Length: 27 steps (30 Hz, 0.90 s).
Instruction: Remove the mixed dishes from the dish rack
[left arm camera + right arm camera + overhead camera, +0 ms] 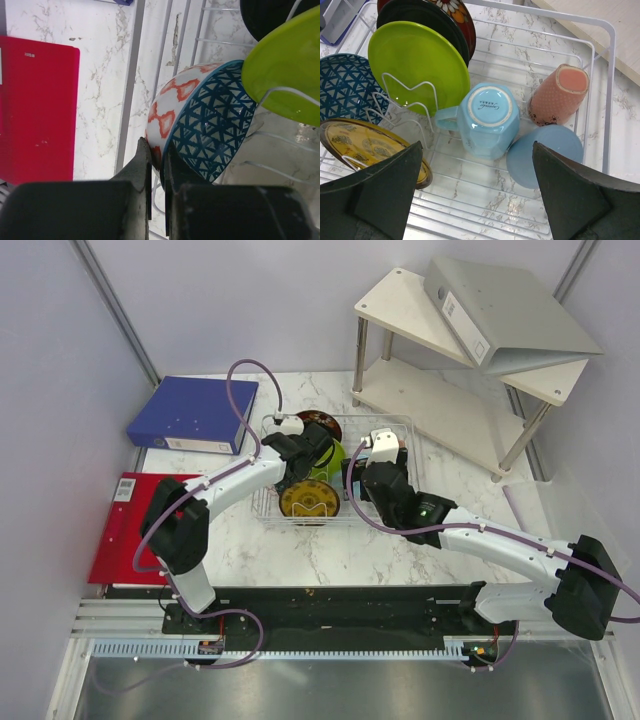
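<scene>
Beyond the left pincer (156,150) and to its left lies a blue binder (195,413). A red folder (135,525) lies well left of it, nearer. Far to its right, a grey binder (505,315) sits tilted on a white shelf (440,400).

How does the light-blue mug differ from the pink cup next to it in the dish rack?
The light-blue mug is plain and faceted; the pink cup is round and speckled. The mug stands mouth down, base straight up; the pink cup lies tilted. The mug shows a handle; none is visible on the pink cup. Both sit in the dish rack, bases toward the camera.
</scene>
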Each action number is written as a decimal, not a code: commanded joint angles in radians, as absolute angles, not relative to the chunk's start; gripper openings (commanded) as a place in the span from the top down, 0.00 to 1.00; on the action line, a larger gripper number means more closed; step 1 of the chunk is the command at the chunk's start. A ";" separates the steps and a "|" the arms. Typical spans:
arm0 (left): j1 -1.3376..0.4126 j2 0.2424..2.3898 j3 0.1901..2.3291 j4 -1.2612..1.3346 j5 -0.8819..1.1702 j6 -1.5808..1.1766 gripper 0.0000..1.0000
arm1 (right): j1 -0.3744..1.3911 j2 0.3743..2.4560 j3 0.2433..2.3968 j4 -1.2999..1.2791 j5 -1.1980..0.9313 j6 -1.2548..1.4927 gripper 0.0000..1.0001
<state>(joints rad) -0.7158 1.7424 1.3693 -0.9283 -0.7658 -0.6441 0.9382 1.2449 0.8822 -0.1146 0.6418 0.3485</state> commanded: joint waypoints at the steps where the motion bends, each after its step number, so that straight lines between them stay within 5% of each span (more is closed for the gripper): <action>1: -0.718 1.747 1.359 -0.939 -0.739 -0.681 0.98 | 0.939 1.253 0.914 -0.106 0.643 0.364 0.02; 27: -0.838 1.831 1.546 -1.238 -1.081 -0.911 0.98 | 0.939 1.262 0.911 -0.109 0.667 0.368 0.02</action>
<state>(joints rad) -0.7952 1.8236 1.4555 -1.1660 -0.9958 -0.7631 0.9382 1.2606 0.8822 -0.1204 0.6449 0.3557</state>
